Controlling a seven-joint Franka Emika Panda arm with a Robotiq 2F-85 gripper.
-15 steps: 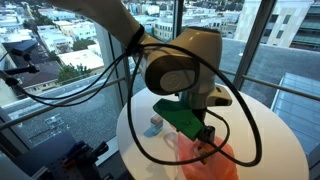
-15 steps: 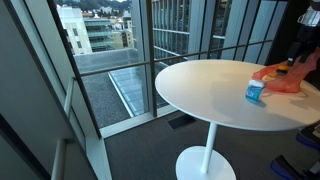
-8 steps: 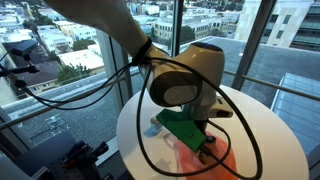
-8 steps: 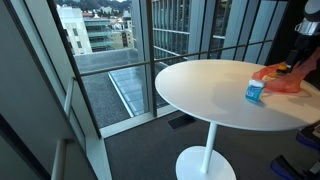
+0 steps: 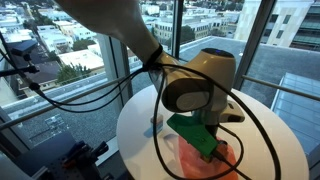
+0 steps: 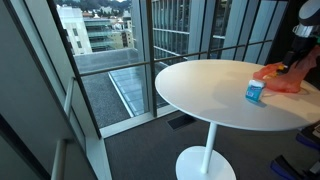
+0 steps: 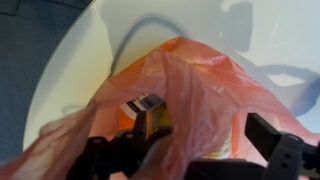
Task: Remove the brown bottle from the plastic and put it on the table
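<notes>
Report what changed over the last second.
In an exterior view the arm shifted rightward and lower over the orange plastic bag, bringing the gripper closer to it, jaws apart. No grasp is visible. The bag, the blue object and the table stayed put.

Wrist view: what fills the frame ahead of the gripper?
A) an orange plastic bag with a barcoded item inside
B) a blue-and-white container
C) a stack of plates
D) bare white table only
A: the orange plastic bag spreads ahead of the gripper, and a barcode label shows through it.
</notes>
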